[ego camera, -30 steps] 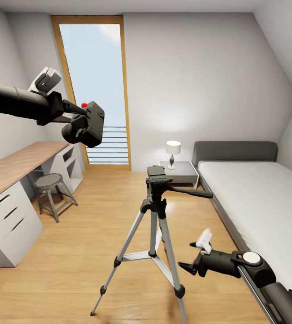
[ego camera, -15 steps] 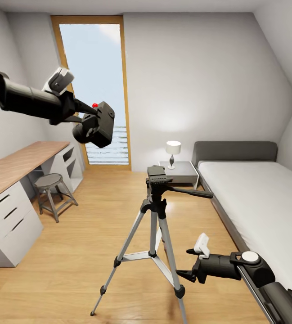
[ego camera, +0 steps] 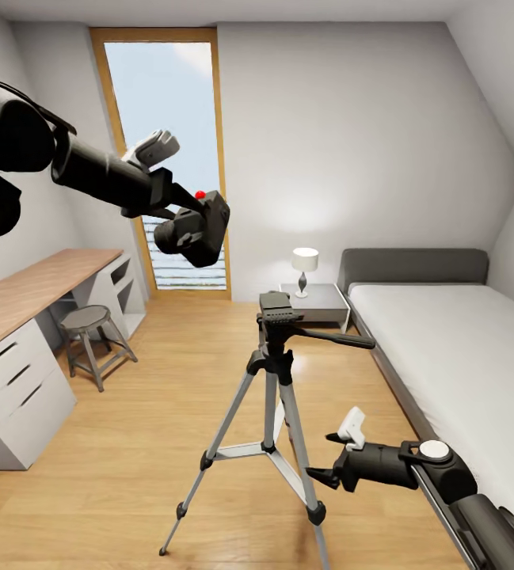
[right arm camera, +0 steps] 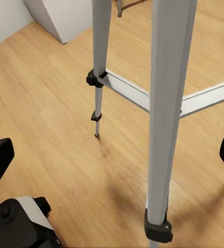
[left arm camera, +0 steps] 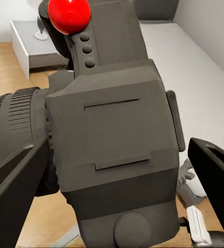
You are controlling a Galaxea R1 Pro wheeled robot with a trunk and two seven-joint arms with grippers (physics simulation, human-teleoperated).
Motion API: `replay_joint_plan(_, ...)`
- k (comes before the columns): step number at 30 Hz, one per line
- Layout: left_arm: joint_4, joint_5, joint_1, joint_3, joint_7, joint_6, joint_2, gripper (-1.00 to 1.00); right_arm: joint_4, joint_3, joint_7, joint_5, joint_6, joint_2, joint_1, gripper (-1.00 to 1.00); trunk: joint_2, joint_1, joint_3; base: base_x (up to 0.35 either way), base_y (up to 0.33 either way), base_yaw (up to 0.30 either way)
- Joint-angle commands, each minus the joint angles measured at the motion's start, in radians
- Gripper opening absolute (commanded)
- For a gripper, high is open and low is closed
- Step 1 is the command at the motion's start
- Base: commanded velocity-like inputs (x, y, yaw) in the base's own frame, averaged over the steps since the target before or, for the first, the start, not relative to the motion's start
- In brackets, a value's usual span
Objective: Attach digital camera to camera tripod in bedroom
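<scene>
The left gripper (ego camera: 184,207) has its jaws clenched on the small black digital camera with a red button (ego camera: 199,229), held high in the air, above and to the window side of the head of the tall silver-legged camera tripod (ego camera: 274,372), apart from it. The tripod stands on the light wood floor (ego camera: 130,443) beside the grey bed (ego camera: 454,348). The right gripper (ego camera: 325,457) hangs low near a tripod leg with its jaws released.

Black digital camera (ego camera: 197,229) aloft, well above upright silver-legged camera tripod (ego camera: 270,396).
</scene>
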Motion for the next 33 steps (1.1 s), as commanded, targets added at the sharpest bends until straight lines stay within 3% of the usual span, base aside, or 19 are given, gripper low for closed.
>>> replay_joint_plan(1, 0.005, 0.009, -0.007, -0.008, 0.003, 0.007, -0.003, -1.00, -0.001, 0.001, -0.001, 0.007, 0.004, 0.007, -0.002, 1.00, -0.002, 0.001, -0.002, 0.000, 0.000, 0.000)
replay_joint_plan(3, 0.021, 0.009, -0.020, -0.026, -0.018, 0.019, -0.011, -1.00, 0.002, 0.001, -0.013, 0.007, 0.005, 0.025, -0.002, 1.00, -0.002, 0.001, -0.002, 0.000, 0.000, 0.000)
replay_joint_plan(11, 0.043, 0.009, -0.027, -0.051, -0.030, 0.028, -0.016, -1.00, 0.003, 0.004, -0.021, 0.008, 0.030, 0.044, -0.004, 1.00, -0.002, 0.001, -0.002, 0.000, 0.000, 0.000)
replay_joint_plan(20, 0.050, 0.009, -0.029, -0.063, -0.034, 0.030, -0.024, -1.00, 0.004, 0.005, -0.024, 0.010, 0.066, 0.091, -0.004, 1.00, -0.002, 0.001, -0.002, 0.000, 0.000, 0.000)
replay_joint_plan(33, 0.053, 0.009, -0.027, -0.065, -0.034, 0.030, -0.047, -1.00, 0.005, 0.002, -0.026, 0.009, 0.073, 0.104, -0.013, 1.00, -0.002, 0.001, -0.002, 0.000, 0.000, 0.000)
